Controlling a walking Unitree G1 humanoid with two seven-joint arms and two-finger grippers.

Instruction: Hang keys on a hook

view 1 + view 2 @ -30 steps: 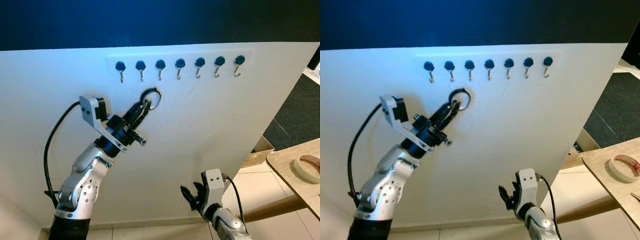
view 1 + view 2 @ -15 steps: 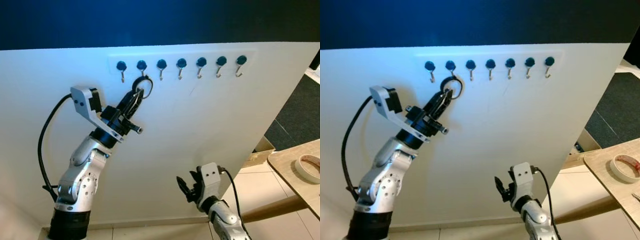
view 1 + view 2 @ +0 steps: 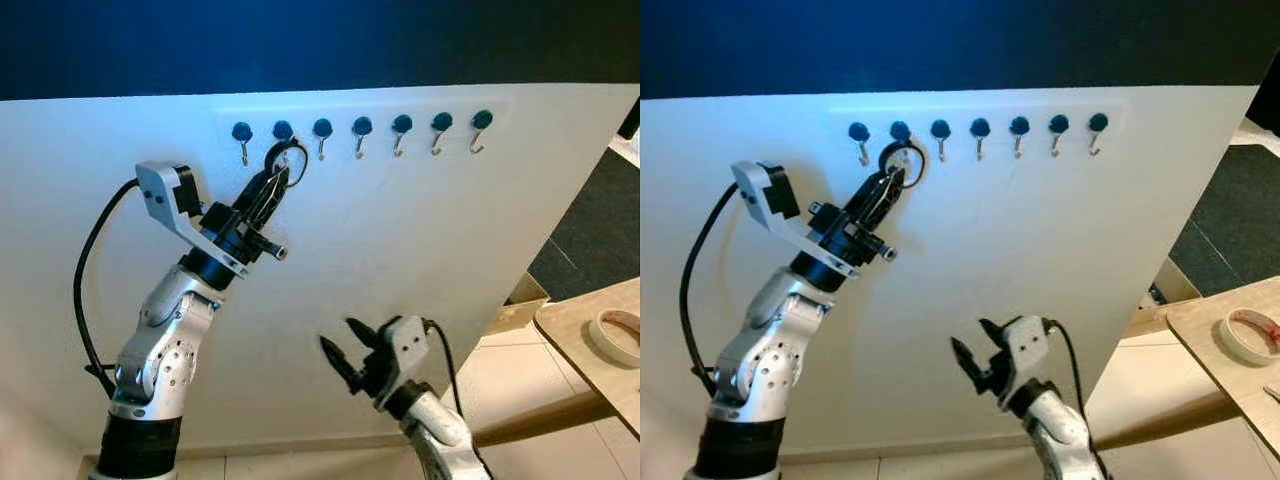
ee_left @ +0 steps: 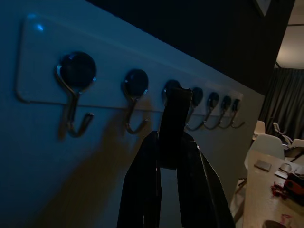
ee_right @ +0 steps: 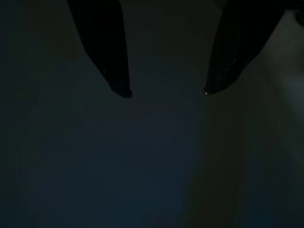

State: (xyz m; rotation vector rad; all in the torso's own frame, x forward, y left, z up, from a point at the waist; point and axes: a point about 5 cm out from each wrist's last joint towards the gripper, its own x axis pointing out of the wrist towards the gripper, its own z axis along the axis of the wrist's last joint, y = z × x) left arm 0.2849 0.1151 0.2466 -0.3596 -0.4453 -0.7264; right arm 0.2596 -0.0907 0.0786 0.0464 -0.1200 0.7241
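L gripper [image 3: 272, 187] clenched on dark metal key ring [image 3: 284, 158], ring at 2nd blue-capped hook [image 3: 283, 133] from white board's left edge; not yet hung. R gripper [image 3: 344, 352] spread, moving.

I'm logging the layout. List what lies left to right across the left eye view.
Left arm's wrist camera → left gripper holding the key ring → right gripper → far-right hook → tape roll.

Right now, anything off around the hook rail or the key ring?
Nothing stands out. The seven hooks sit in an even row on the white panel, none bent or missing. The left end effector holds the key ring up at the second hook from the left.
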